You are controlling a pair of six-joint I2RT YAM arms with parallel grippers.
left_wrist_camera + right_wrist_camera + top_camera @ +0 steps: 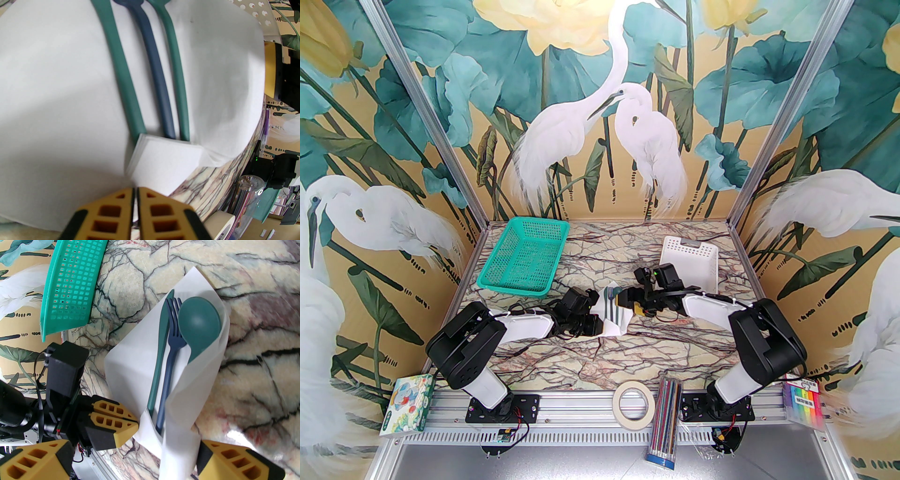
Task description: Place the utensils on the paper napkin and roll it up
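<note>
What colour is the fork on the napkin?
The fork is dark blue, between a green knife and spoon; clearest in the right wrist view.

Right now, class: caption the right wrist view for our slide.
Thin white paper napkin folded partway over a green round-bowled spoon, dark blue fork and slim green knife on marbled tabletop.

- Napkin: plain white, no print.
- Spoon: dark green; knife the same green.
- Fork: navy blue.
- Table: cream marble, black veins, reddish blotches.
- Mesh basket: bright teal.
- Perforated basket: white.
- Walls: tan, white egrets, teal leaves, pale yellow blooms.
- Tape roll: off-white.
- Pencil pack: mixed colours, blue base.
</note>
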